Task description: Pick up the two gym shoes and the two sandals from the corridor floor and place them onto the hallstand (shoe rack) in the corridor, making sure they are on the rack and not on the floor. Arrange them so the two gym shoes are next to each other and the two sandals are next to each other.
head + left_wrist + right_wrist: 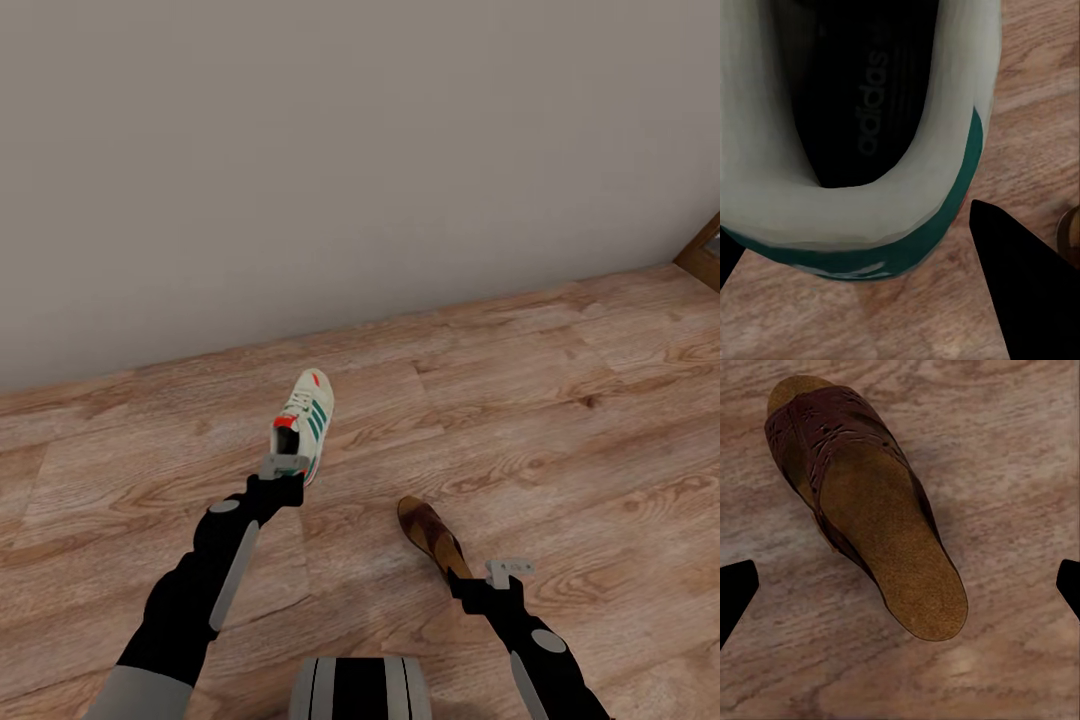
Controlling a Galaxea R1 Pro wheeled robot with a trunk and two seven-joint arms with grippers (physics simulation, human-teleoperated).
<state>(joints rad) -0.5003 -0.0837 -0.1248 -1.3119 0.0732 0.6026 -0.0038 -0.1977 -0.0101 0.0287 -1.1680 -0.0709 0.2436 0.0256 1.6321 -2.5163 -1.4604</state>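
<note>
One cream-white lace-up sneaker with green stripes (306, 421) was seen against the light brown wood-plank floor (560, 400) near the grey wall (350, 150). Left gripper (285, 468) sat at its heel, fingers straddling the collar; grip unclear. Right gripper (480, 575) hung spread wide over a dark brown leather sandal (862, 502).

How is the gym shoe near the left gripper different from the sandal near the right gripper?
The gym shoe is cream-white with green stripes and a red heel tab; the sandal is dark brown with a cut-out pattern on its strap. The gym shoe is laced and closed, with a high heel collar; the sandal is flat and open at the heel. The left gripper is at the shoe's heel; the right gripper hangs open above the sandal. The sandal lies on the floor.
</note>
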